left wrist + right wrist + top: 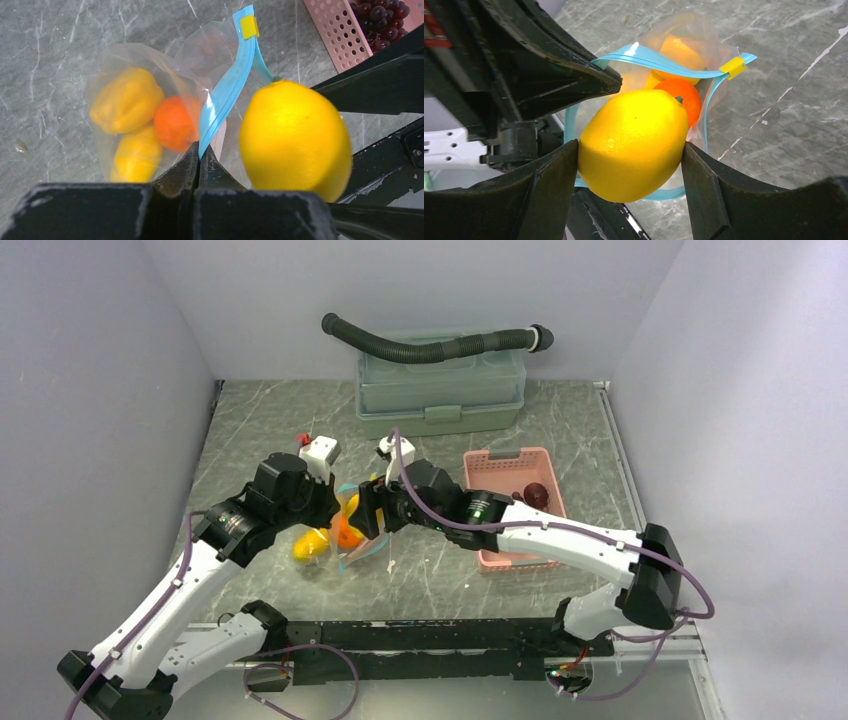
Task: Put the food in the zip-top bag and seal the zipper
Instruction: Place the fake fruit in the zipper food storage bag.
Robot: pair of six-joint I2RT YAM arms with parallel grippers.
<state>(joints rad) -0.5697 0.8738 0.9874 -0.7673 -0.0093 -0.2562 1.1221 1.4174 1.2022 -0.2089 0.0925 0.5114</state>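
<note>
My left gripper [199,150] is shut on the teal-blue zipper [225,90] of the clear zip-top bag [125,65] and holds its mouth up. Inside the bag lie two yellow pieces [125,100] and an orange ball [175,122]. My right gripper [629,152] is shut on a yellow lemon [634,142] and holds it at the open mouth, ringed by the zipper [654,62]. The lemon also shows in the left wrist view [295,137]. In the top view both grippers meet over the bag [345,535] at table centre. A purple grape bunch [535,494] lies in the pink basket [505,465].
A yellow slider tab [248,26] sits at the zipper's far end. A grey-green lidded box [440,390] with a dark corrugated hose [430,345] on it stands at the back. The pink basket is right of the bag. Grey walls enclose the marble table.
</note>
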